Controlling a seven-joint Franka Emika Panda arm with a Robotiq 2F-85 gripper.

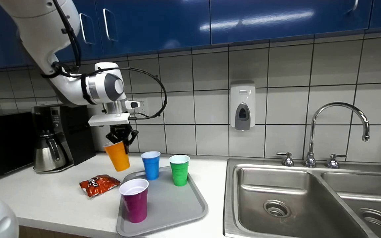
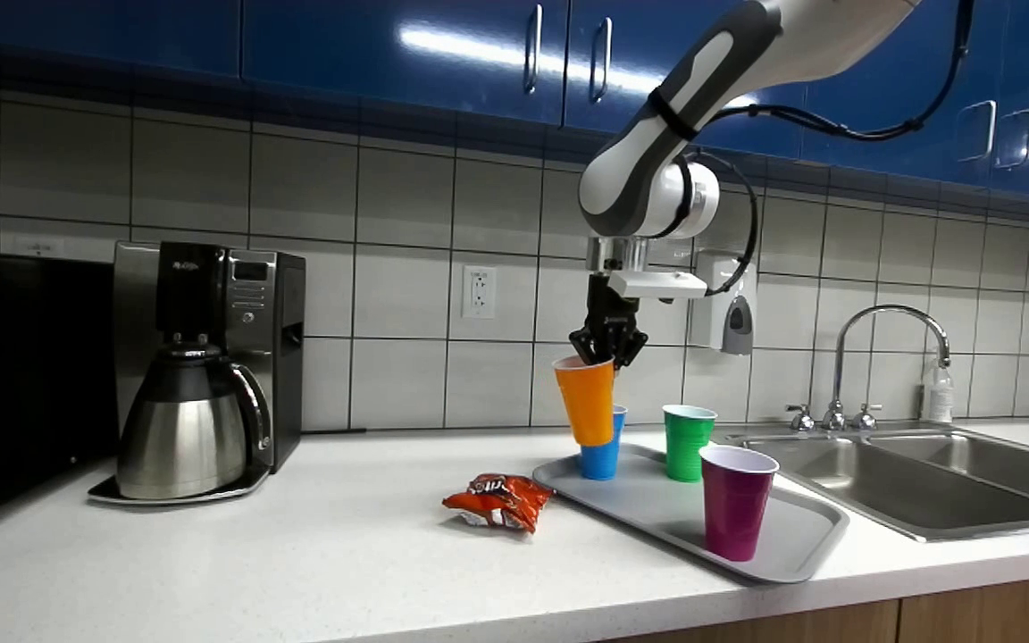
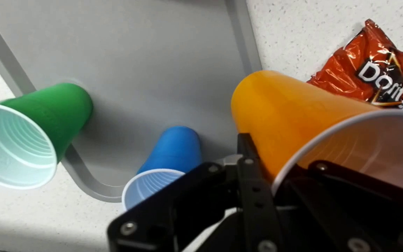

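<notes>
A white worktop (image 1: 58, 191) is set along a tiled wall (image 1: 179, 107), below blue cabinets (image 1: 157, 23). In an exterior view, from one grey tray (image 1: 170, 205), a sink (image 1: 229, 198) is found at 3 o'clock and one red snack bag (image 1: 98, 185) at 9. On the tray, the blue cup (image 1: 151, 168) is placed at 11 o'clock, the green cup (image 1: 179, 173) at 1, the purple cup (image 1: 136, 201) at 8. The orange cup (image 1: 117, 158) is held tilted in the air at 10 o'clock by the gripper (image 2: 602, 357), its wall being pinched, one finger (image 3: 253, 178) outside and one inside. Four cups are counted.
</notes>
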